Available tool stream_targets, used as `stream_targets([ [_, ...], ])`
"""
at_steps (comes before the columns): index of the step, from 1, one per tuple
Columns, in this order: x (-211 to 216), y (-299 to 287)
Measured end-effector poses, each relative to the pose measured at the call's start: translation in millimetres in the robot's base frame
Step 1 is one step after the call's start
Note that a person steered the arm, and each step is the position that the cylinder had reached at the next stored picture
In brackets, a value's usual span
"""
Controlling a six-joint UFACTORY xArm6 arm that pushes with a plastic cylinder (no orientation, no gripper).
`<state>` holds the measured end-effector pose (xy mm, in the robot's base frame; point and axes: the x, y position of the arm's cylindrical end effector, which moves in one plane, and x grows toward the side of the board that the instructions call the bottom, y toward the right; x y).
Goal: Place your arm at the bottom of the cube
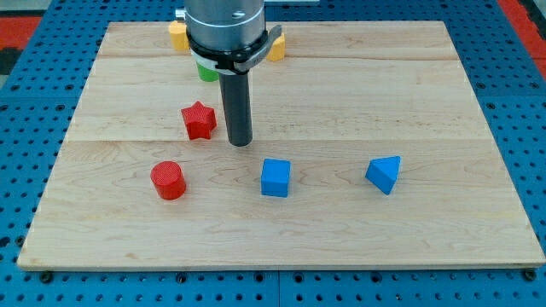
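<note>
tip [240, 142] set down just right of red star [198, 120], far-left of blue cube [275, 177] | cube lies mid-board near front | no jaws fitted, nothing held | red cylinder [168, 180] seen left

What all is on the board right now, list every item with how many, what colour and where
red star block: 1, red, left of centre, just to the view's left of my tip
red cylinder block: 1, red, lower left
blue cube: 1, blue, lower centre
blue wedge-like block: 1, blue, lower right
yellow blocks: 2, yellow, top edge, partly hidden by the arm, shapes unclear
green block: 1, green, top, mostly hidden
wooden board: 1, light wood, on a blue pegboard
my tip: 1, dark rod, above and left of the blue cube, touching nothing
</note>
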<state>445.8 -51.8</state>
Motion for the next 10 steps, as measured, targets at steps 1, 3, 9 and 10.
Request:
stream_targets([
  [1, -1, -40],
  [3, -53, -63],
  [9, 16, 127],
  [10, 62, 108],
])
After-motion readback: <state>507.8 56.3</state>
